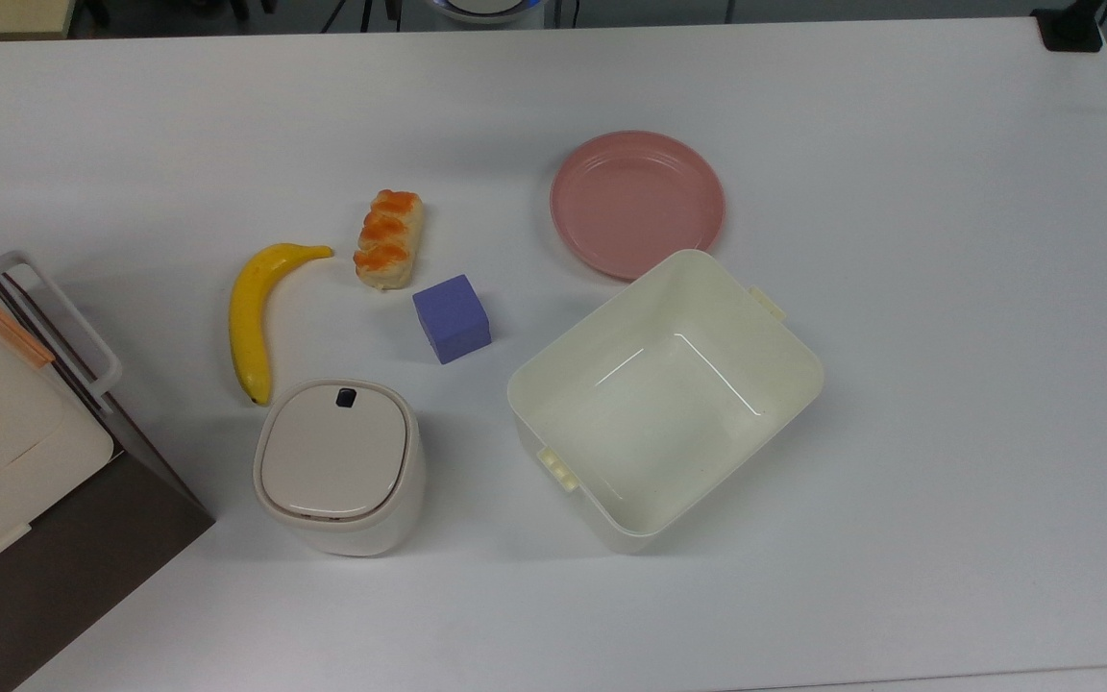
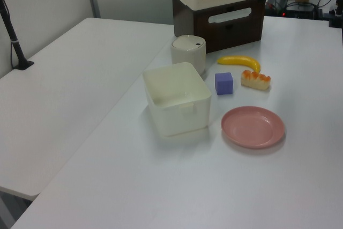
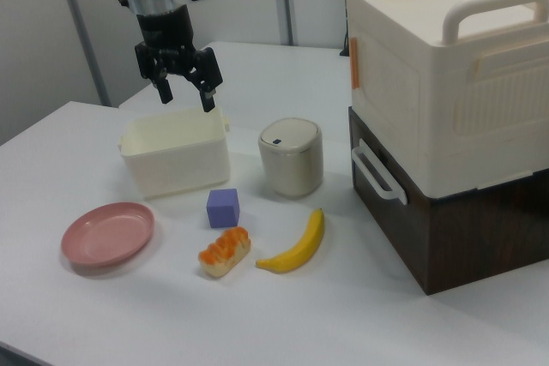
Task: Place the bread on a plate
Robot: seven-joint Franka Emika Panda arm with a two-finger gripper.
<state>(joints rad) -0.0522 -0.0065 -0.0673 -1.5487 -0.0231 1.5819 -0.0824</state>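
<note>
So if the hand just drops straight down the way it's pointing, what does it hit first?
Probably the bare table near the bread and plate: in the right view the open hand hangs, fingers down, in front of the cream tub. Depth is unclear, so it may land on one of them.

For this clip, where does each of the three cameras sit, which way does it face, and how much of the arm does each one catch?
Top view: overhead, looking straight down on the table; bread lies apart from the plate.
Left view: raised, from the plate's side, facing the stacked boxes.
Right view: lower, opposite side, boxes at the right view's right; arm and open tool in front of the tub.
All three views share the bread, plate, tub, banana and purple cube.
</note>
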